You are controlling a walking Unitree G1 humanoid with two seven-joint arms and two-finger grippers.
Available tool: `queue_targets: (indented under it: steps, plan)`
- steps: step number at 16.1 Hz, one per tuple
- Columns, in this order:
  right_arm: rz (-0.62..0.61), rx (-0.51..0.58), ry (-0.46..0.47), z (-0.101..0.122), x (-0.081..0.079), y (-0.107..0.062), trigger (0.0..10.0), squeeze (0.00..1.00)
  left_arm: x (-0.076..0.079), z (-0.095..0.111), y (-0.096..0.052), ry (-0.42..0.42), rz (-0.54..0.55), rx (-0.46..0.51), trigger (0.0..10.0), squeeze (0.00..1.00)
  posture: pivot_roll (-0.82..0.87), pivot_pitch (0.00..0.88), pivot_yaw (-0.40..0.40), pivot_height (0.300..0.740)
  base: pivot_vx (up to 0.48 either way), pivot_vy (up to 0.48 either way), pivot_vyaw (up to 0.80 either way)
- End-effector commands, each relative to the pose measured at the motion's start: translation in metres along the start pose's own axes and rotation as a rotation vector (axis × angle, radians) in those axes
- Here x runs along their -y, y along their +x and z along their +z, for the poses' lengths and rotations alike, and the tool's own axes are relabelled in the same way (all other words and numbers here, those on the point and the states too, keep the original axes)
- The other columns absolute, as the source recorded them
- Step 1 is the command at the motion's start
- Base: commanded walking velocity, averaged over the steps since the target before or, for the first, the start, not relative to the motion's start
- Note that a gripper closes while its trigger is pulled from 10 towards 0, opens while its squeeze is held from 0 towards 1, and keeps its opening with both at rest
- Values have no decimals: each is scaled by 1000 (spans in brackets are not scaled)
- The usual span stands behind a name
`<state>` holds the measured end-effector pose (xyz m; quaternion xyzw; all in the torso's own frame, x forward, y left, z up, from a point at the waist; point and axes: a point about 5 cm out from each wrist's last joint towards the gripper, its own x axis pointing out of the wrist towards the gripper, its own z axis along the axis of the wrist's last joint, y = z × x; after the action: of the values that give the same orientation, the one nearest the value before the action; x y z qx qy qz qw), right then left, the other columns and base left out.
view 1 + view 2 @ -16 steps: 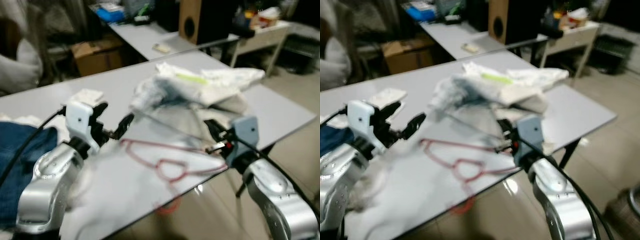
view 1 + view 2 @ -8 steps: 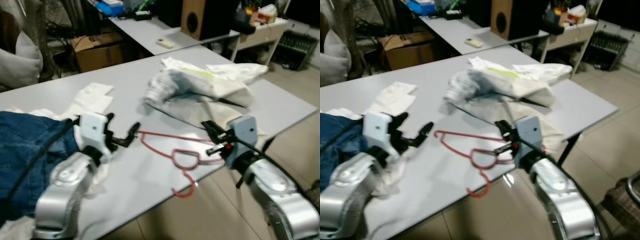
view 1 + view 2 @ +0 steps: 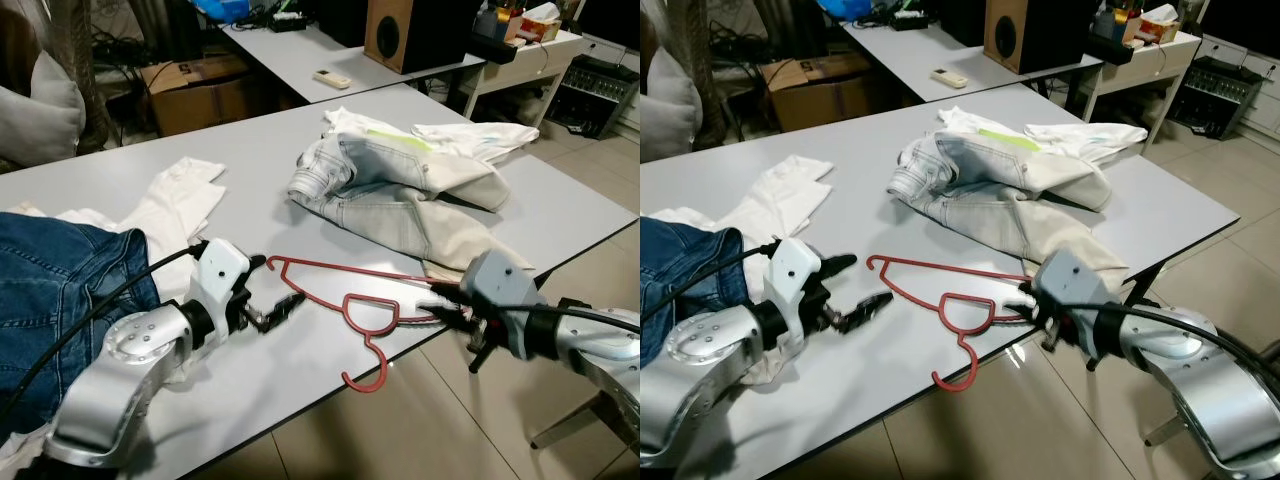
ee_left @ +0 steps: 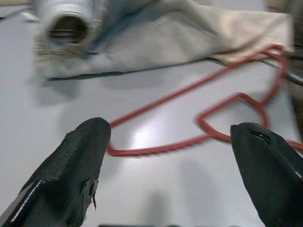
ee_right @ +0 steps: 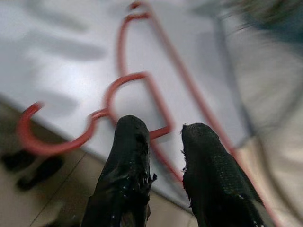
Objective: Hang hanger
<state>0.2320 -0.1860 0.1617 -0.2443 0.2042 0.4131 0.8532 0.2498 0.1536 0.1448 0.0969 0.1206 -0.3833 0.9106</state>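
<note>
Both pairs of fingers are closing in on the red hanger (image 3: 340, 300), which is lying flat on the grey worktop (image 3: 250, 150) with its hook hanging over the near edge. The right gripper (image 5: 165, 142) is straddling the wire near the neck, fingers narrowly apart and not yet clamped. The left gripper (image 3: 262, 300) is standing wide apart at the hanger's far corner.

This looks like the pick-up step: next, pinching the thin wire and lifting it level.

The wrist views are revealing the finger gaps; the eye views are adding the pale jeans (image 3: 400, 190) and the denim (image 3: 50, 280).
</note>
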Motion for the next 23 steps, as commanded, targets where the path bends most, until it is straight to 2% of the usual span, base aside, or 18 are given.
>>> queue_targets:
  steps: [1,4,6,8,9,10,11,16,23]
  plan:
    - [61,-44,-11,-2,-4,2,10000,1000,5,5,-3,31,-93,-15,10000,0,-170,0,0,740,0,0,0]
    - [119,-123,-14,-12,-10,5,10000,1000,12,3,-12,42,-207,-63,10000,0,-162,0,-4,740,0,0,0]
    - [97,-161,-30,-18,-8,8,10000,1000,15,3,-13,56,-242,-69,10000,0,-163,0,5,740,0,0,0]
    - [26,-234,-72,-29,3,14,10000,1000,18,6,-10,67,-275,-71,10000,0,-158,0,5,740,0,0,0]
    - [29,-241,-67,-30,4,15,10000,1000,18,6,-10,67,-279,-71,10000,0,-158,0,3,740,0,0,0]
    - [38,-265,-66,-34,4,15,10000,816,19,6,-11,70,-283,-73,10000,0,-156,0,2,740,0,0,0]
    - [39,-284,-67,-38,6,14,10000,0,18,6,-11,73,-284,-75,10000,0,-154,0,1,740,0,0,0]
    - [-11,-274,-36,-47,16,22,10000,0,18,6,-12,83,-290,-78,10000,0,-149,0,3,740,0,0,0]
    - [12,-242,-127,-36,26,15,10000,0,19,8,-10,85,-315,-69,10000,0,-156,0,13,740,0,0,0]
